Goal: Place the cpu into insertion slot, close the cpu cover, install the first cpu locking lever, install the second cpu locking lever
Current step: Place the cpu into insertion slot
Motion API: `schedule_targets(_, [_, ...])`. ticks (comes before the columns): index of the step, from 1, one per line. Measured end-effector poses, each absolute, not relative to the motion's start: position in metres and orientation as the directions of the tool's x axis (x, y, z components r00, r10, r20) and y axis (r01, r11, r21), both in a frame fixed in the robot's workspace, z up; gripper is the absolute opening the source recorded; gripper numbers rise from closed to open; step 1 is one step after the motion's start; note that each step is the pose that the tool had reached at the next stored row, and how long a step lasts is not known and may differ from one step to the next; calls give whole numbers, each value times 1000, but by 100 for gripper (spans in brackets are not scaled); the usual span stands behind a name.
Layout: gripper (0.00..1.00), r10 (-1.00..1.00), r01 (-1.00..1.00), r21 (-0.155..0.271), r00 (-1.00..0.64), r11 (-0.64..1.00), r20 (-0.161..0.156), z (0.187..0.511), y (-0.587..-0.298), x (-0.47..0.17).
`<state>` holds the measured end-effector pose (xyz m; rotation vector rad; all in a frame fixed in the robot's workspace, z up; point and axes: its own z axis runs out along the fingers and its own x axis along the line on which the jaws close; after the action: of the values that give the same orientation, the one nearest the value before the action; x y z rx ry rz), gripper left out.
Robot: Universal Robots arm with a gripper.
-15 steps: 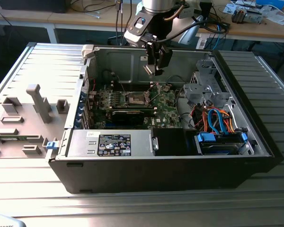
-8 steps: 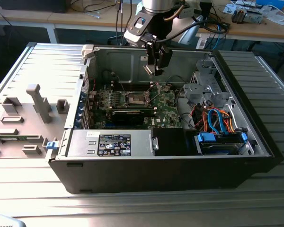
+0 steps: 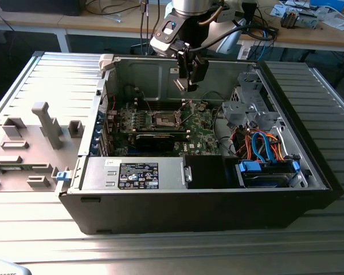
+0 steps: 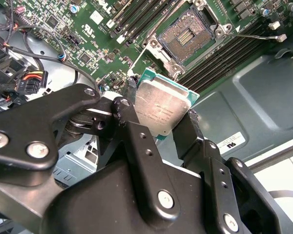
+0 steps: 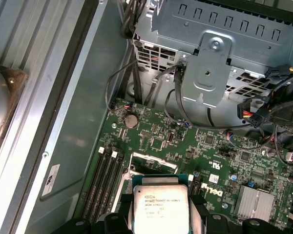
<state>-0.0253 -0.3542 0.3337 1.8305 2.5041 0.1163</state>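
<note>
Open computer case (image 3: 189, 212) lying on its side on a ribbed metal table (image 3: 46, 80), interior exposed. A power supply (image 3: 135, 175) occupies the near wall, and a grey drive cage (image 5: 210, 63) stands at one end. The green motherboard (image 3: 203, 129) covers the case floor. The robot arm (image 3: 192, 8) descends from above, and its gripper (image 3: 190, 86) hangs over the board, a little toward the exterior view's right of the insertion slot (image 3: 163, 119).

In both wrist views the two black fingers (image 4: 136, 141) are clamped on opposite edges of the cpu (image 4: 161, 105), its silvery top facing the cameras. The chip is held above the board and clear of the insertion slot (image 4: 185, 34), whose dark contact field lies uncovered beside the long memory slots (image 4: 224, 56). A thin locking lever (image 4: 254, 35) juts outward from the socket rim.
</note>
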Motion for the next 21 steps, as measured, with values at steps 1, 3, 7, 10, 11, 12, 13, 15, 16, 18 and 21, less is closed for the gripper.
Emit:
schedule_targets(1, [55, 953, 950, 83, -303, 301, 14, 334, -354, -25])
schedule_targets(3, [55, 953, 950, 83, -303, 301, 14, 334, -354, -25])
schedule_targets(7, [55, 956, 953, 83, -294, 292, 14, 331, -354, -25])
schedule_targets(10, [55, 956, 953, 83, -294, 292, 14, 329, -354, -25])
schedule_targets(11, [55, 956, 953, 83, -294, 292, 13, 329, -354, -25])
schedule_targets(12, [55, 956, 953, 83, -294, 292, 13, 329, -354, -25])
schedule_targets(13, [55, 956, 953, 83, -294, 292, 13, 329, -354, -25])
schedule_targets(15, [55, 956, 953, 83, -294, 292, 13, 329, -354, -25])
schedule_targets(16, [55, 956, 953, 83, -294, 292, 14, 329, -354, -25])
schedule_targets(18, [55, 956, 953, 83, -294, 292, 14, 329, -354, -25])
schedule_targets(21, [55, 956, 953, 83, -294, 292, 13, 329, -354, -25])
